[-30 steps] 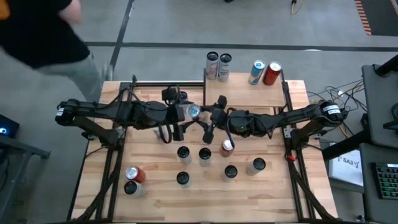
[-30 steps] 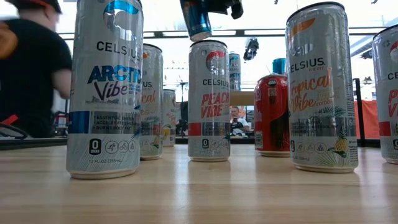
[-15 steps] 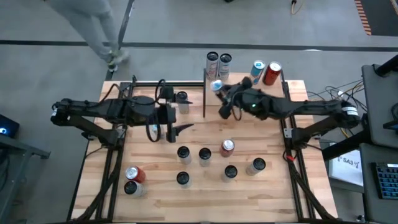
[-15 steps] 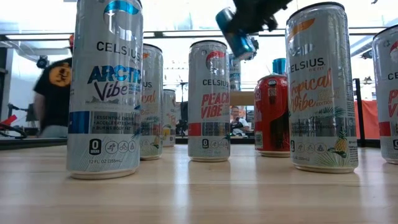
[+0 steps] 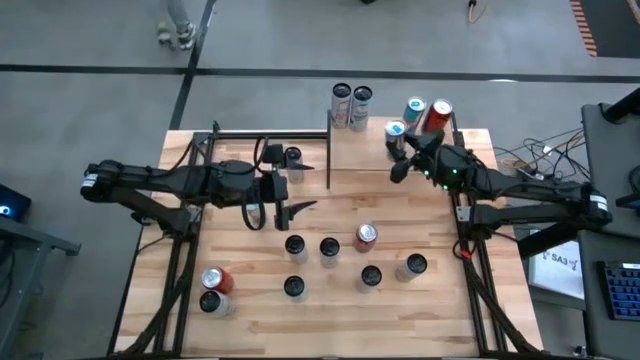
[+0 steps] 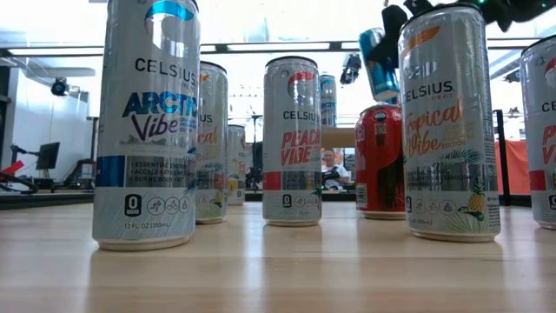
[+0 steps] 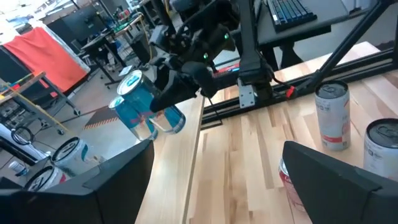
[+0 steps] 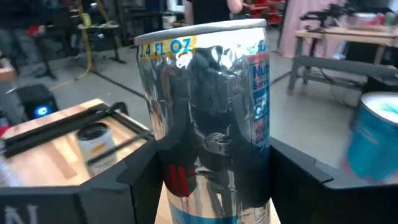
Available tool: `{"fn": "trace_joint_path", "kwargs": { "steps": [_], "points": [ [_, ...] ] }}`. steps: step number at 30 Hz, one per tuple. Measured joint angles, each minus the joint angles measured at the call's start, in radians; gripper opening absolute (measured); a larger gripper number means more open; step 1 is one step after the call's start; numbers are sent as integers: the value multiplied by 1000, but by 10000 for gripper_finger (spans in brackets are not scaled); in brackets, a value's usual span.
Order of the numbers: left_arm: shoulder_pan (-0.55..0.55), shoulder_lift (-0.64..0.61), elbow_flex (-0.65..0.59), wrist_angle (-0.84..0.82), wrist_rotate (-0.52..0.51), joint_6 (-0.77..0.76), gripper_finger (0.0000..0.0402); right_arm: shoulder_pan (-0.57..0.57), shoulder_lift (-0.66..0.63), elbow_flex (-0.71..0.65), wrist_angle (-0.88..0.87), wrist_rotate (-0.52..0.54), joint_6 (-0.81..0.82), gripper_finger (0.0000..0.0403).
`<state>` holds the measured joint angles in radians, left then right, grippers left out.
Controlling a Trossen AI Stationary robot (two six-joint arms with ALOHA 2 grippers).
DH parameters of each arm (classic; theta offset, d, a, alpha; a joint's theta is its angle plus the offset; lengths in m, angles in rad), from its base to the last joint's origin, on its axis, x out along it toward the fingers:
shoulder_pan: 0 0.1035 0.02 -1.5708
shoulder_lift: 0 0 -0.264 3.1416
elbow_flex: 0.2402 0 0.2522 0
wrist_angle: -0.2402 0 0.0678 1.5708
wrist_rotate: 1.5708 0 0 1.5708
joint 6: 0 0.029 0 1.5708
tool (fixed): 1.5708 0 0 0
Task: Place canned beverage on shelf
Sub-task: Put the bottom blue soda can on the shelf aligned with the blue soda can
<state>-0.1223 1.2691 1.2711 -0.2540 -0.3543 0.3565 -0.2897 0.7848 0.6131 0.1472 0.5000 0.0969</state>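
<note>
My right gripper (image 5: pixel 403 152) is shut on a blue can (image 5: pixel 395 130) above the shelf (image 5: pixel 365 155), a light-wood board between thin black posts at the table's far side. The can also shows in the low view (image 6: pixel 380 65), the left wrist view (image 7: pixel 144 107) and the right wrist view (image 8: pixel 211 112). My left gripper (image 5: pixel 293 212) is open and empty over the table's middle left, short of the shelf's left post (image 5: pixel 328 150). My right gripper pinches the can's side wall (image 8: pixel 180 186) between its two fingers, one on each side of the can's lower part. The fingers come from the table's right side, across the can. The can is lifted clear of the shelf and tilted.
Two silver cans (image 5: pixel 350 105), a blue can (image 5: pixel 412 116) and a red can (image 5: pixel 437 117) stand along the shelf's far edge. Several cans stand on the table's middle and near part (image 5: pixel 329 248), two at the near left (image 5: pixel 213 290), one by my left arm (image 5: pixel 292 158).
My right gripper has carried the blue can from the table's middle toward the far right, over the shelf, where the can hangs tilted. My left gripper has stayed nearly in place.
</note>
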Motion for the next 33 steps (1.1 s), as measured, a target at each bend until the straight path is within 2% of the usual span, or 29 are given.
{"fn": "trace_joint_path", "kwargs": {
  "steps": [6, 14, 20, 27, 33],
  "points": [
    [0, -26, -52, 31, -1, -19, 340, -54, -75, -95, 4, 6, 74, 219],
    [1, -79, -103, 32, -12, -37, 340, -76, -97, -198, 84, 78, 113, 219],
    [2, -119, -152, 30, -92, -59, 340, -78, -96, -244, 172, 106, 93, 219],
    [2, -139, -193, 33, -93, -78, 340, -78, -96, -340, 364, 106, 49, 219],
    [2, -133, -196, 29, -93, -86, 340, -78, -95, -388, 424, 106, 36, 219]
  ]
}}
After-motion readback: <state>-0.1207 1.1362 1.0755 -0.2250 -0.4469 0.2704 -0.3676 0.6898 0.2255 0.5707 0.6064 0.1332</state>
